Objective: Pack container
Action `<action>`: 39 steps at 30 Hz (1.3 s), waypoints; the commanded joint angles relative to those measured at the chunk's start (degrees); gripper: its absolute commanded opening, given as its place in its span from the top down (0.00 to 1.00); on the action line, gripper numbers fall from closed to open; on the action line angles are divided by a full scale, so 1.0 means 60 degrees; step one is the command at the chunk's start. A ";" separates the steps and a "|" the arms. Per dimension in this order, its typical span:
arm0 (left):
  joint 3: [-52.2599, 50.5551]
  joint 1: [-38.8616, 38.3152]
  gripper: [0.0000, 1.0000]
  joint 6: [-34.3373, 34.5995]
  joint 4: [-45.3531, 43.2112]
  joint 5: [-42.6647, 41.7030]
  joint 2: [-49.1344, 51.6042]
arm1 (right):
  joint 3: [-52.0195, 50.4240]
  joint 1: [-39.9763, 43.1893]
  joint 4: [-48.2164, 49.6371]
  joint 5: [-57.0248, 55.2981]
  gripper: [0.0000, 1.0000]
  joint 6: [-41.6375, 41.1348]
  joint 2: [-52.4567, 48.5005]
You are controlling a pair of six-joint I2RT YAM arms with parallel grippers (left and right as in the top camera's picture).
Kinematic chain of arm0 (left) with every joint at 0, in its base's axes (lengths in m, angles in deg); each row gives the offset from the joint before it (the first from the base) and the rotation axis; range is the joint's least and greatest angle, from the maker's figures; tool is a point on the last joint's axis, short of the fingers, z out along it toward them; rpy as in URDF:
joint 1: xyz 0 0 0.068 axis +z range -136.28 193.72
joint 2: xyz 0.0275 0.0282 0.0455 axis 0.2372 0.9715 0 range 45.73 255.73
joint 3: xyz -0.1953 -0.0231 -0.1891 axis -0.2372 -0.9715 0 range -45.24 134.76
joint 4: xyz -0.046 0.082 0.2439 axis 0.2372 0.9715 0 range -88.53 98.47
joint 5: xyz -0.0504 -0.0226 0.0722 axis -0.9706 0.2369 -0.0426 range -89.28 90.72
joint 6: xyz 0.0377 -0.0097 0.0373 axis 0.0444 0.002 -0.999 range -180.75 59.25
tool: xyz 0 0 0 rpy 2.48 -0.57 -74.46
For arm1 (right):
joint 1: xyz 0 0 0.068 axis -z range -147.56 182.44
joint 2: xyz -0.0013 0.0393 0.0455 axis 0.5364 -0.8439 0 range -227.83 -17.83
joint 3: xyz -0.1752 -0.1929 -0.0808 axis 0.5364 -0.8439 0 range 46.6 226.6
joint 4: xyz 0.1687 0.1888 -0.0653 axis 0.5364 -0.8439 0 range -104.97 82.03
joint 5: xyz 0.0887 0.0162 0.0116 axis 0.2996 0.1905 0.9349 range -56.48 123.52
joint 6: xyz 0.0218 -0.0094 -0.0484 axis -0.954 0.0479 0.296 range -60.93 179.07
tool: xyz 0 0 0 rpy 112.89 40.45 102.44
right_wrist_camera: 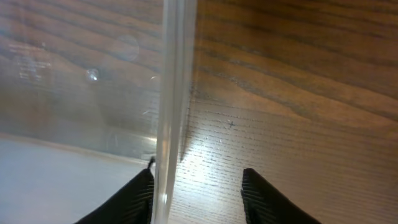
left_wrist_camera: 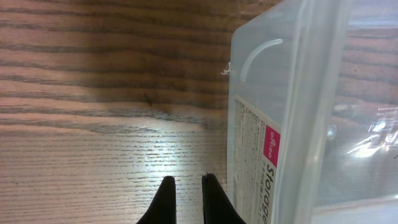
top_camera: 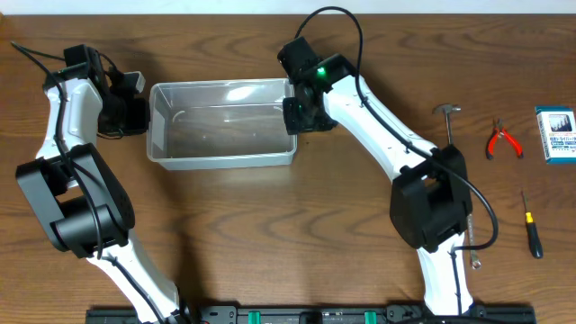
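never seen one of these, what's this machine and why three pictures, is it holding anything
It is a robot: a left arm and a right arm, each ending in a two-finger hand. The wide picture is from a camera above the table. The other two are from cameras on the wrists, looking out past each hand. On the table sit a clear tub, which looks empty, and to its right a hammer, pliers, a screwdriver and a small box. The left hand is shut beside one end of the tub, holding nothing. The right hand is open, straddling the tub's other end wall, not gripping it.
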 commanded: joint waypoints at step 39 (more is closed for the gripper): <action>-0.0040 -0.0004 0.94 0.0149 0.0018 0.0561 0.0044 | 0.3894 0.0040 -0.1636 -0.1053 0.99 -0.0117 -0.0160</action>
